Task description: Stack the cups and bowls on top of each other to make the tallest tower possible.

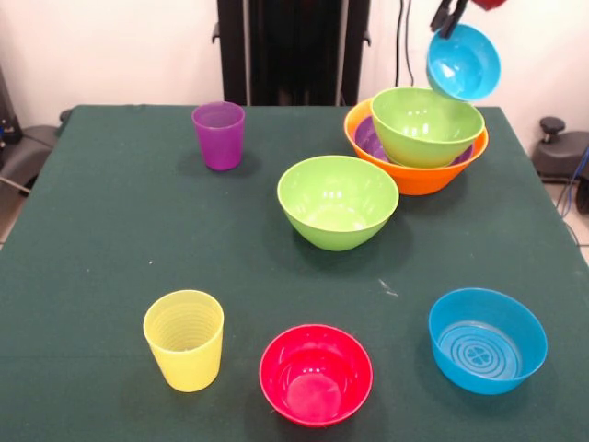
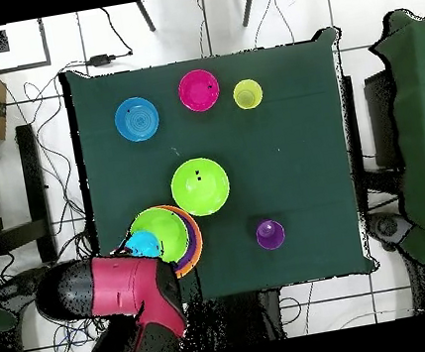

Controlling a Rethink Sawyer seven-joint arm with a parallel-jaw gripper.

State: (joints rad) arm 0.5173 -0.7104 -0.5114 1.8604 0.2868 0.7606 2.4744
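Observation:
My gripper [image 1: 448, 18] is at the top right, shut on the rim of a blue bowl [image 1: 465, 63] that hangs tilted in the air just above and behind the tower. The tower is a large orange bowl [image 1: 419, 175] holding a shallow purple bowl [image 1: 371, 138] and a lime green bowl [image 1: 425, 124]. In the overhead view the arm [image 2: 114, 286] covers the gripper, and the held blue bowl [image 2: 144, 244] shows beside the tower's green bowl [image 2: 162, 229]. A second lime green bowl [image 1: 337, 201] stands mid-table. A third green bowl is not visible.
The purple cup [image 1: 219, 134] stands upright at the far left. The yellow ribbed cup [image 1: 185, 339], the pink-red bowl [image 1: 316, 373] and another blue bowl [image 1: 487, 339] stand along the near edge of the green table [image 1: 92, 230].

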